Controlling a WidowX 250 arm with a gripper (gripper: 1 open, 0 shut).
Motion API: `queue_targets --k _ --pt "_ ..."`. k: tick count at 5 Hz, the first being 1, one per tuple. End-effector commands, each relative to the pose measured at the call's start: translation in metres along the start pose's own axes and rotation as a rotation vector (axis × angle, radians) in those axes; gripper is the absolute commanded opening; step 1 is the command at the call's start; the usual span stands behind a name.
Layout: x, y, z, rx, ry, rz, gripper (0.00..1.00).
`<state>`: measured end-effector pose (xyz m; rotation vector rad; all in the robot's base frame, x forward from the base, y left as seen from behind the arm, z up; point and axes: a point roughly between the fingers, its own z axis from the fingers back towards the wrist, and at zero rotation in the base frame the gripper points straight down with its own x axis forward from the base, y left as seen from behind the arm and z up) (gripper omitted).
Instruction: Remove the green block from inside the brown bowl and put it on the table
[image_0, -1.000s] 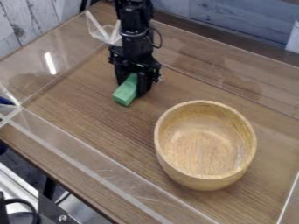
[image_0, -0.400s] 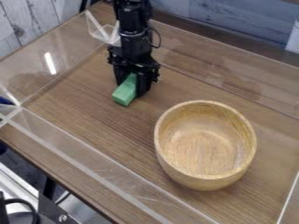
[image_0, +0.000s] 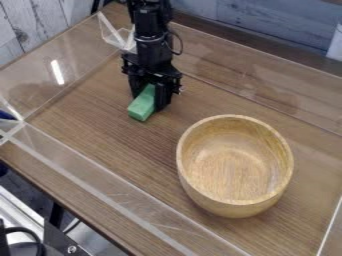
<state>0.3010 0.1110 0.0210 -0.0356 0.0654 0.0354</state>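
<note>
black gripper (image_0: 151, 92) closed on the small green block (image_0: 142, 105), low over the brown tabletop (image_0: 120, 147)

The robot's arm (image_0: 154, 42) is black all over, slim and built of jointed, angular segments with uneven edges. Small pale glints dot its dark surface. Toward its lower end it breaks into narrow, knobbly black parts around the fingers (image_0: 150, 88), whose exact outline is too small to tell.
</note>
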Motion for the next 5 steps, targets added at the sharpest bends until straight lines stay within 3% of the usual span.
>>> queue_targets --k 1,2,3,4,5 --pt "0.000 0.005 0.012 0.001 -0.030 0.022 1.00" --pt "-0.003 0.004 0.024 -0.012 -0.047 0.028 1.00" --pt "-0.006 0.004 0.046 -0.026 -0.088 0.035 1.00" --pt "-0.013 0.007 0.089 -0.032 -0.180 0.051 1.00" --pt "-0.025 0.010 0.130 -0.036 -0.231 0.069 1.00"
